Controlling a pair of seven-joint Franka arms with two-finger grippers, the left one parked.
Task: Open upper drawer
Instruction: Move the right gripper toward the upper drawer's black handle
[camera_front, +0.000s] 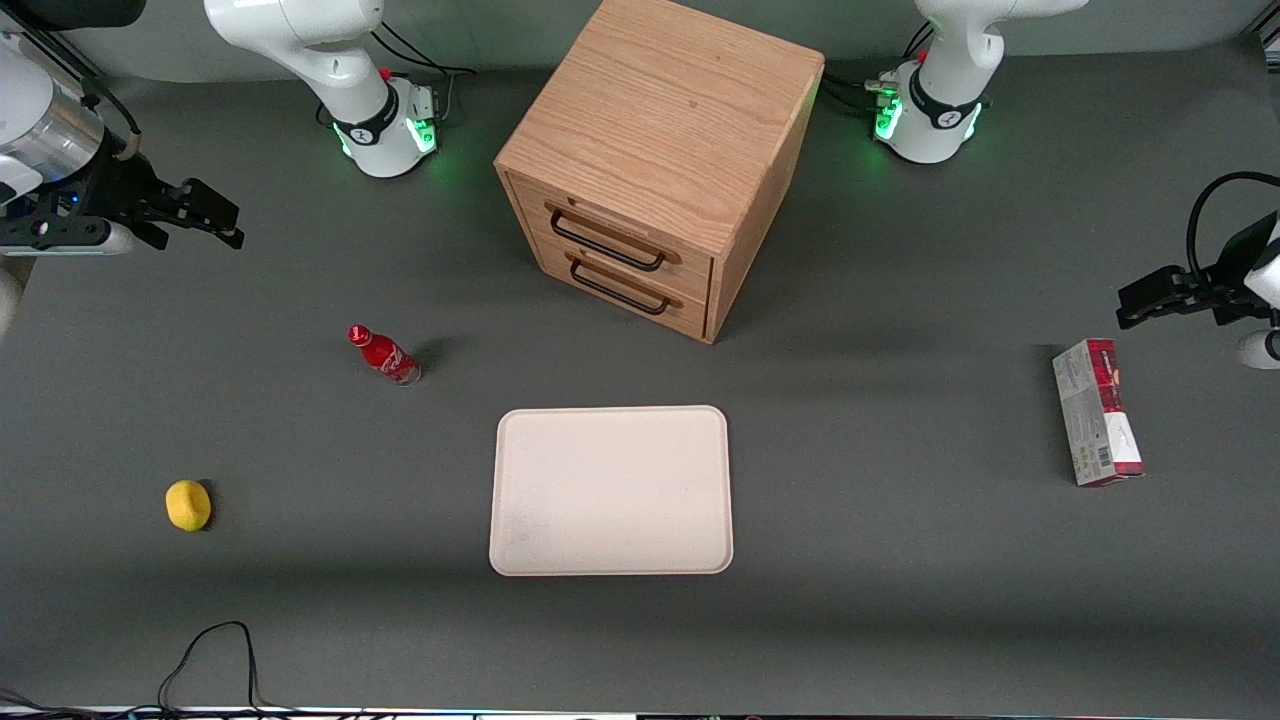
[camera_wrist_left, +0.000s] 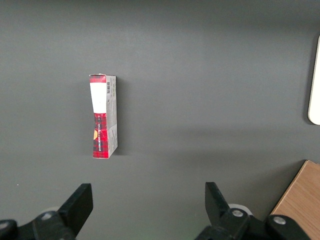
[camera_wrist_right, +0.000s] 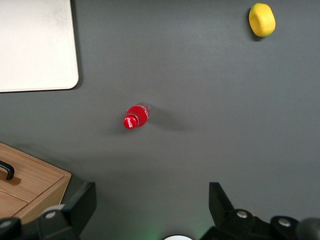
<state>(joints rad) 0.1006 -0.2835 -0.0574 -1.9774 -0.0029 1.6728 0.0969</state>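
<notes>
The boxy oak cabinet stands at the middle of the table, farther from the front camera than the tray. Its upper drawer is shut and carries a thin black wire handle; the identical lower drawer sits under it. My right gripper hangs open and empty above the table toward the working arm's end, well apart from the cabinet. In the right wrist view the gripper is open over bare mat, with a corner of the cabinet and one end of a black handle in sight.
A red cola bottle stands between my gripper and the cabinet, also in the right wrist view. A cream tray lies nearer the camera. A yellow lemon and a red-and-grey carton lie toward opposite ends of the table.
</notes>
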